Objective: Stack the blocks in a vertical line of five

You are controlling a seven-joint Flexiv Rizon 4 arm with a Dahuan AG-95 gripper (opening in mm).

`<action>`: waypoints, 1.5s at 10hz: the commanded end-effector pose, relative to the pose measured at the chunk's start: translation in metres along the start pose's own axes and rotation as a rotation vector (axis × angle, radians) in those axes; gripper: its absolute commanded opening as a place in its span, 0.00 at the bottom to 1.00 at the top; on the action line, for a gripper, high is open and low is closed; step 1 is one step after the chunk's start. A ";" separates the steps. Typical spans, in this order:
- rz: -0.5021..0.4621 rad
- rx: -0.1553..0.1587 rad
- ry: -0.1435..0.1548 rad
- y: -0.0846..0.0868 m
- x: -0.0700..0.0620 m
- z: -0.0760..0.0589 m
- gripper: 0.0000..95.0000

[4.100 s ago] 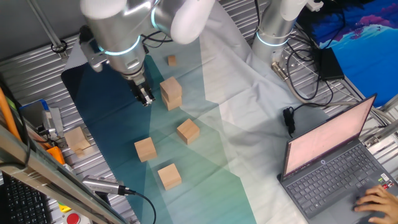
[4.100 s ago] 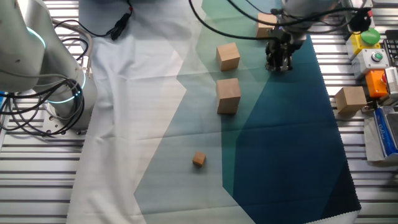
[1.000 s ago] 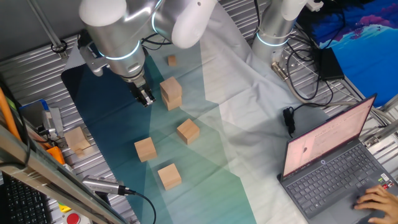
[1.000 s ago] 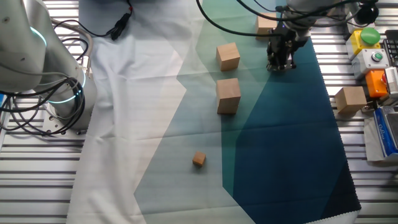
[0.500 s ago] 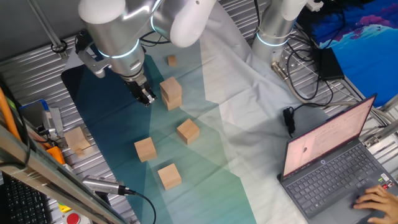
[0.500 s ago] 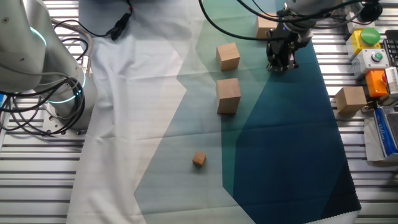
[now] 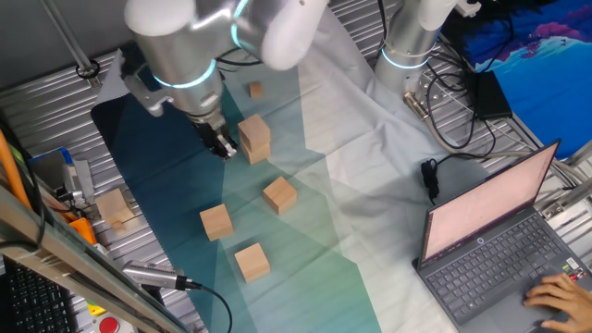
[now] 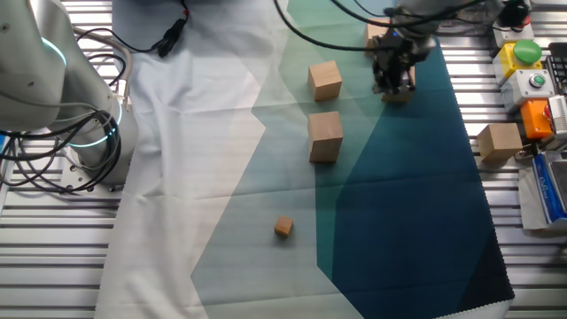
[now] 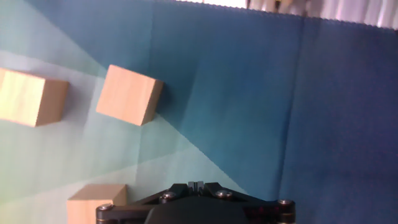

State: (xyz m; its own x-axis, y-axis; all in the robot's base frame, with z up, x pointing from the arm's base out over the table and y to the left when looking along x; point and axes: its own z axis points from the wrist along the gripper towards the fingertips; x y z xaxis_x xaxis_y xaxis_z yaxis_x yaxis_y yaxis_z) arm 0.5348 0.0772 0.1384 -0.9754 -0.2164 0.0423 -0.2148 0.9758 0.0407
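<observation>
Blue-green cloth is covering the surface [image 7: 166, 199]; the claw [image 7: 223, 146], pressed together and carrying nothing, is hanging just beside the two-high stack [image 7: 254, 139], while three loose blocks [image 7: 279, 194] are lying nearer the camera.

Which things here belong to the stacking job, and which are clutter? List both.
Job: stack of two blocks; right loose block; left loose block; nearest loose block; claw.
Clutter: small cube; pale block; laptop.

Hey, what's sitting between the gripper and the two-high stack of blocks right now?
Nothing. Only bare patterned cloth lies between the gripper and the two-high stack, clearest in the other fixed view.
</observation>
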 end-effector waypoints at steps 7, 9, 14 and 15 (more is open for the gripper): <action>0.074 0.015 -0.028 0.078 0.021 0.017 0.00; 0.072 0.029 -0.033 0.090 0.025 0.021 0.00; 0.055 0.047 -0.040 0.099 0.018 0.026 0.00; 0.058 0.045 -0.040 0.099 0.018 0.026 0.00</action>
State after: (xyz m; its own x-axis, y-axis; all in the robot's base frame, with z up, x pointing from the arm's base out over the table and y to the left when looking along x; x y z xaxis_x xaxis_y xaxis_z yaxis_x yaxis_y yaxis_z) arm 0.4955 0.1709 0.1174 -0.9878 -0.1554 0.0046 -0.1554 0.9878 -0.0064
